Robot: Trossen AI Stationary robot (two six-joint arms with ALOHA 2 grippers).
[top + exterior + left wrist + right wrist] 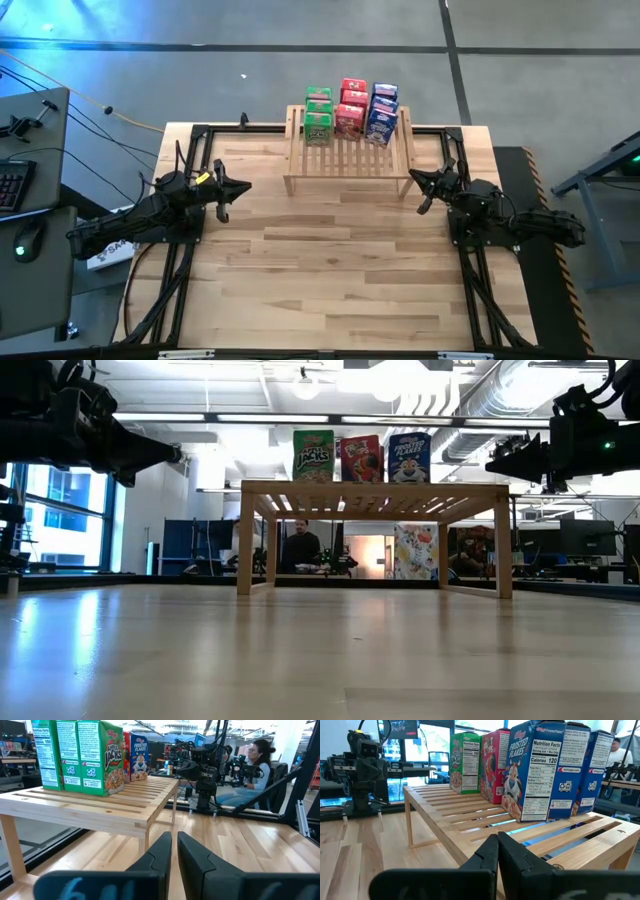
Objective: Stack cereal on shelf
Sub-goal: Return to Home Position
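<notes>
shelf (346,157): pale matt wood | cereal boxes (351,108): glossy printed cardboard | table (330,270): smooth wood

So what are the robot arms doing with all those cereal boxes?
Nothing is held right now. Small cardboard cereal boxes stand in green, red and blue rows on the low light-wood slatted shelf. The left end effector and right end effector hang shut and empty, one beside each end.

cereal (350,120) on shelf (345,162) on table (330,270)
</notes>
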